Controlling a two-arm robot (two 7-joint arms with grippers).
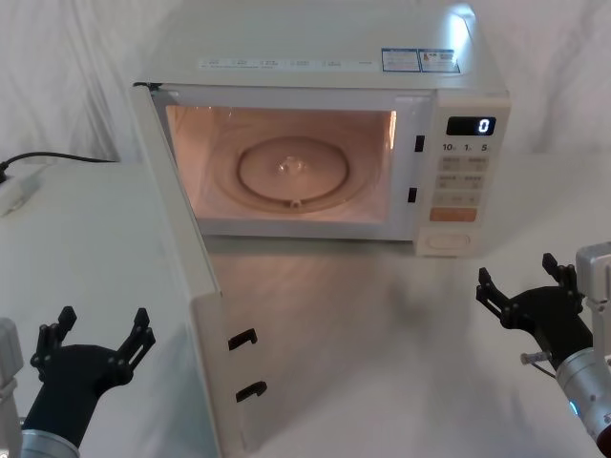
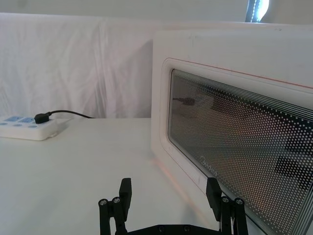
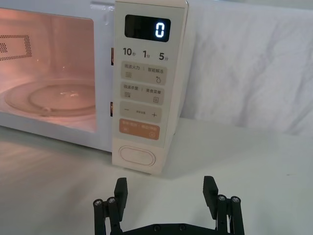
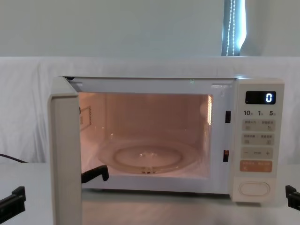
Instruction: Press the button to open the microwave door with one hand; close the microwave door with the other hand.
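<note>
- White cloth is covering the table (image 1: 401, 324) and backdrop; one power strip (image 2: 30, 128) is lying at the far left.
- One cream microwave (image 1: 334, 57) is sitting mid-table, cavity glowing pinkish, one glass turntable (image 1: 298, 174) inside, display (image 3: 147, 28) reading 0.
- Microwave door (image 1: 186, 258) is standing wide open on its left hinge, two black latch hooks showing on its edge.
- One cream pill button (image 3: 137, 157) is sitting at the panel's bottom, under the orange key (image 3: 139, 129).
- Left gripper (image 1: 94, 349) is hovering outside the door's dotted window, fingers spread apart.
- Right gripper (image 1: 528, 289) is hovering in front of the button, clear of it, fingers apart.
- Chest view is cropping both grippers to slivers.
</note>
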